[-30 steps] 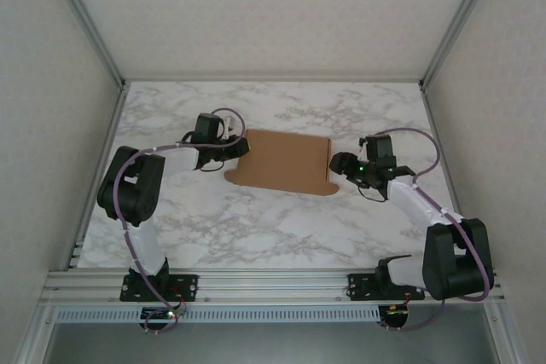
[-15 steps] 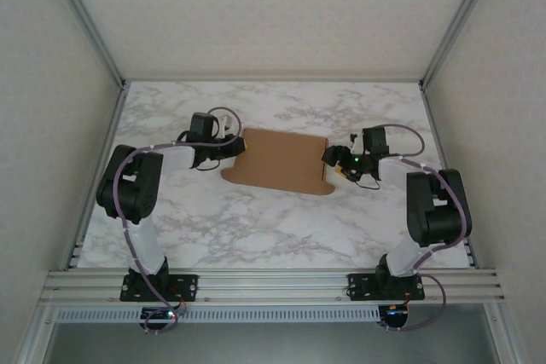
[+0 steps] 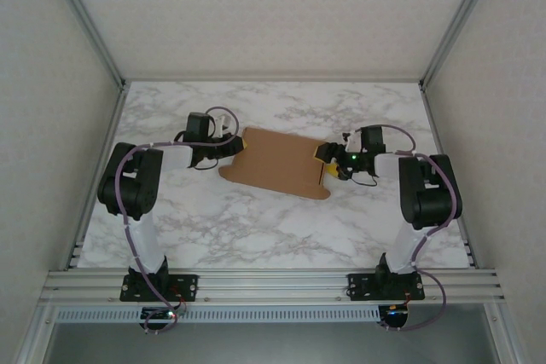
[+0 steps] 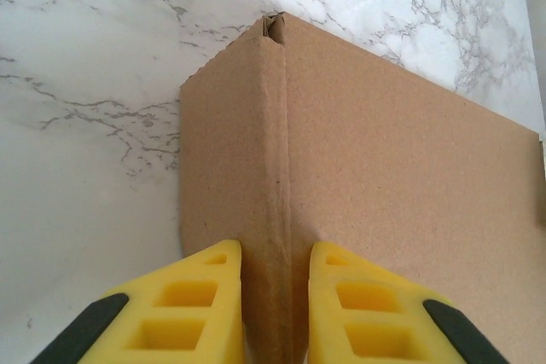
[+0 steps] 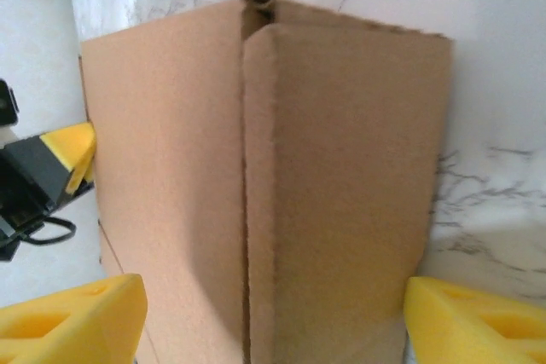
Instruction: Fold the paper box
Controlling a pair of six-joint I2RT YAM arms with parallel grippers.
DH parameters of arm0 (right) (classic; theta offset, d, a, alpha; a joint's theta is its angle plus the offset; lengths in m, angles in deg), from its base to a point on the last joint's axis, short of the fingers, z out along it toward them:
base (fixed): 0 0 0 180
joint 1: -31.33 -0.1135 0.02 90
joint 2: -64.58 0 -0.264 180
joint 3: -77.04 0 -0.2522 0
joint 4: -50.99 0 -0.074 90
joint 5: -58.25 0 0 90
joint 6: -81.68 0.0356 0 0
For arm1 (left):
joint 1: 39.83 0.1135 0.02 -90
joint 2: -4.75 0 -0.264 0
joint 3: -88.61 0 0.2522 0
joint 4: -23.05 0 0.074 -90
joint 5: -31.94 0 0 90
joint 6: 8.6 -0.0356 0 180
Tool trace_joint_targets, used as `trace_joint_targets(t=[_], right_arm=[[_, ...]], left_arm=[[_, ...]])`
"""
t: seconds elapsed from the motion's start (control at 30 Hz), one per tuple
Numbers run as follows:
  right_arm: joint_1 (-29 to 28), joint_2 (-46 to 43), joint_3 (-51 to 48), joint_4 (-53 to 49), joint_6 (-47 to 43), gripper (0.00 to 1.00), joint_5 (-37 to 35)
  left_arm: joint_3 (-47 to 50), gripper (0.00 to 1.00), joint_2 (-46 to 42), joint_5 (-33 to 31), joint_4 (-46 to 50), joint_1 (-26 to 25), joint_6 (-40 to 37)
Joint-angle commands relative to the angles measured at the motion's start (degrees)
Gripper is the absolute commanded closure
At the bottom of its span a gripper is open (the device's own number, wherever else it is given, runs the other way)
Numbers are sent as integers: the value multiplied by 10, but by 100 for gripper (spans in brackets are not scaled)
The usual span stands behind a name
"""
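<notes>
Here, the left gripper (image 4: 275, 253) was clamped on a raised crease at the 9 o'clock end of the paper box (image 3: 281, 164), with its yellow fingers (image 4: 196, 296) pressing the ridge from both sides. The right gripper (image 5: 273, 296) stood with its jaws wide apart at the 3 o'clock end. It had one finger on each side of the upright side wall and, as far as I could tell, it touched nothing. The box lay near the middle of the table (image 3: 256, 228), between the two arms, with its long side running roughly from 9 to 3 o'clock.

In my judgement, the danger was in the next squeeze. If the right jaws closed away from the crease, the wall could buckle instead of folding cleanly. The left pinch held only a thin ridge. A push from 3 o'clock might therefore slide the light box on the smooth table, or pull the crease out of the fingers, and then the fold would open again.
</notes>
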Motion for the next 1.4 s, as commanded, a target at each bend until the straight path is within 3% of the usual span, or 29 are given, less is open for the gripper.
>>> trace_joint_targets(t=[0.0, 0.17, 0.4, 0.77, 1.2, 1.37], right_arm=[[-26, 16, 2, 19, 19, 20, 62], [-27, -14, -24, 56, 65, 20, 63], [-22, -84, -50, -6, 52, 20, -47], [-11, -84, -45, -60, 20, 19, -71], [-41, -10, -1, 17, 58, 19, 10], [-68, 10, 10, 72, 103, 25, 33]], left_arm=[[37, 91, 57, -60, 109, 5, -11], [39, 92, 58, -53, 112, 9, -12], [46, 93, 57, -59, 115, 23, -10], [47, 94, 55, -45, 114, 49, -11], [46, 95, 65, -38, 112, 53, -13], [45, 95, 66, -38, 111, 47, -14]])
